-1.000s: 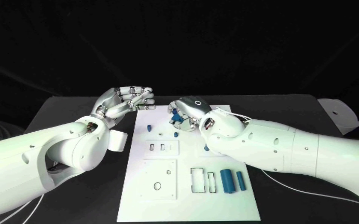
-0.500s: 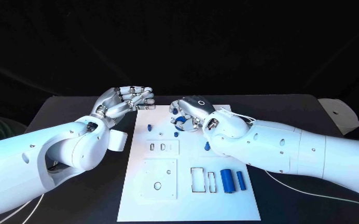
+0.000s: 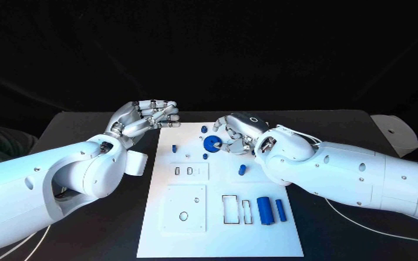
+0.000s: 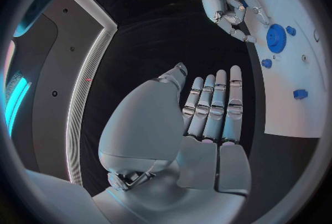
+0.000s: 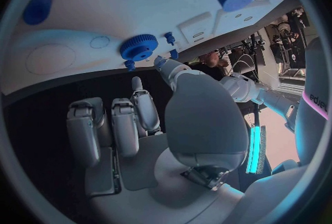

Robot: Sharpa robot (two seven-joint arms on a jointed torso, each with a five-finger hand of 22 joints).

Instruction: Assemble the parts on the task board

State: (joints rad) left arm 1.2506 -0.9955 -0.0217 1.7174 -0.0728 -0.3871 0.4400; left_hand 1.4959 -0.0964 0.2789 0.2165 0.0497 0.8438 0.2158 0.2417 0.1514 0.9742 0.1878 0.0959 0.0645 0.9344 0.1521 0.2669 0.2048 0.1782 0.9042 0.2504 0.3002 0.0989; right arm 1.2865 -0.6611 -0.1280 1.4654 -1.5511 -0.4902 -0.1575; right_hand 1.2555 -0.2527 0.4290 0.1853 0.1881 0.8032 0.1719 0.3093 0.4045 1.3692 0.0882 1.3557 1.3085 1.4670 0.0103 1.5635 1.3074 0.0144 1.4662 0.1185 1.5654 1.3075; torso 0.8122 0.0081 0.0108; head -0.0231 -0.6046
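Note:
The white task board point(image 3: 209, 231) lies in the middle of the table. A blue gear point(image 3: 212, 143) sits flat on its far part, with small blue pegs point(image 3: 204, 129) point(image 3: 174, 148) around it. My right hand point(image 3: 238, 132) hovers just right of the gear, fingers apart and holding nothing. The right wrist view shows the gear point(image 5: 139, 46) beyond the curled fingers point(image 5: 114, 124). My left hand point(image 3: 145, 118) hangs off the board's far left corner, empty. In the left wrist view its fingers point(image 4: 214, 108) are straight, with the gear point(image 4: 276, 37) and the right hand point(image 4: 224, 0) beyond them.
A thick blue cylinder point(image 3: 264, 210) and a thin one point(image 3: 280, 208) lie at the board's near right, beside rectangular slots point(image 3: 229, 208). A short blue piece point(image 3: 242, 169) lies mid-board. A white object point(image 3: 392, 131) sits at the table's right edge.
My right hand has let go of the blue gear and drawn away to the right; the gear now lies uncovered on the board. The left hand has stayed put.

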